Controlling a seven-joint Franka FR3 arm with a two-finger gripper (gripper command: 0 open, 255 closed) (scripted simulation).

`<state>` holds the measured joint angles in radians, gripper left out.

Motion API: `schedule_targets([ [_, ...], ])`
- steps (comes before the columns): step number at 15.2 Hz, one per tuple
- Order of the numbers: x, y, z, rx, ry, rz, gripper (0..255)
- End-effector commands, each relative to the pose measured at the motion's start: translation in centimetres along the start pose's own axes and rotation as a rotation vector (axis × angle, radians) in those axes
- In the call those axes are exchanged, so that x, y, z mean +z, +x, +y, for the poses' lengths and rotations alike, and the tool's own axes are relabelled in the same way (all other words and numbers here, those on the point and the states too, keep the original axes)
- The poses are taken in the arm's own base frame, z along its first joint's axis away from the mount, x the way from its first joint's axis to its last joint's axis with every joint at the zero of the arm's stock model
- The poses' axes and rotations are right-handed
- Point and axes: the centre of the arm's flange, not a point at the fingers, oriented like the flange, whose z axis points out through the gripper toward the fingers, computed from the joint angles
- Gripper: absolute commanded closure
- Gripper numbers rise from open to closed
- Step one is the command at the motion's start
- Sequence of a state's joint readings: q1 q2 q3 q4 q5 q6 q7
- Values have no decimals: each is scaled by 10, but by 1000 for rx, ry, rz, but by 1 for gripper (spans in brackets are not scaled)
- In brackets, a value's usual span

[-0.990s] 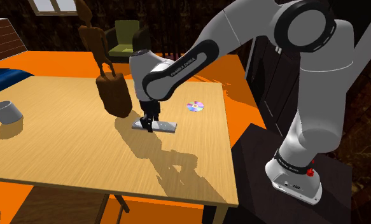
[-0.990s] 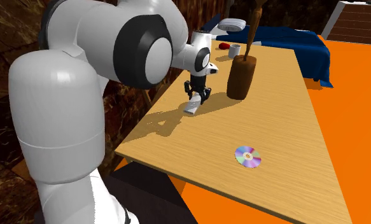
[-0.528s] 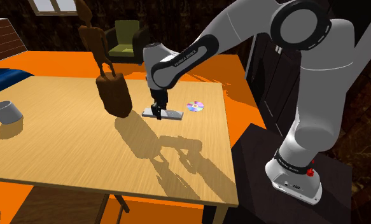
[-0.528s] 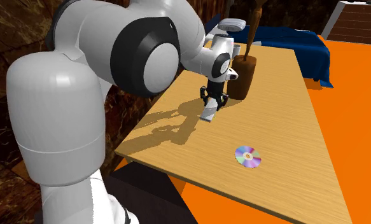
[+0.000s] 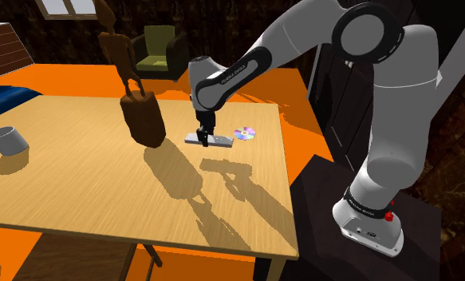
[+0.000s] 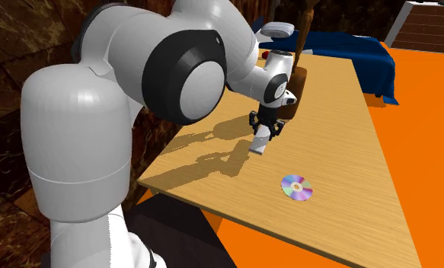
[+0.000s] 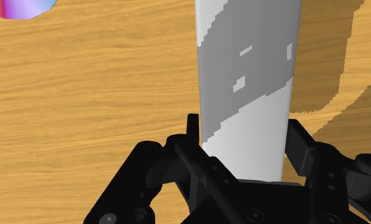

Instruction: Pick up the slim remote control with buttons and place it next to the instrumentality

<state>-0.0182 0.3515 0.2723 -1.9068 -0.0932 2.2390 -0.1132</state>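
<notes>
Gripping the slim grey remote tight in the end effector, toward one end, and holding it well clear of the desk, between the brown upright object and the shiny disc, nearer the disc. Risking a swing or slip of the long free end in so off-centre a hold, or a landing on top of the disc if lowered carelessly. Counting up: one remote, one disc, one brown upright object, one grey cup, one end effector.
</notes>
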Motion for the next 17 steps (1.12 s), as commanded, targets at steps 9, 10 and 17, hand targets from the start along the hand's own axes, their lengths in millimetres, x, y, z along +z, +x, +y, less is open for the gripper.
schedule_targets([
  [9, 52, 1, 2, 0, 0, 1, 255],
  [10, 57, 1, 2, 0, 0, 1, 255],
  [17, 57, 1, 2, 0, 0, 1, 255],
])
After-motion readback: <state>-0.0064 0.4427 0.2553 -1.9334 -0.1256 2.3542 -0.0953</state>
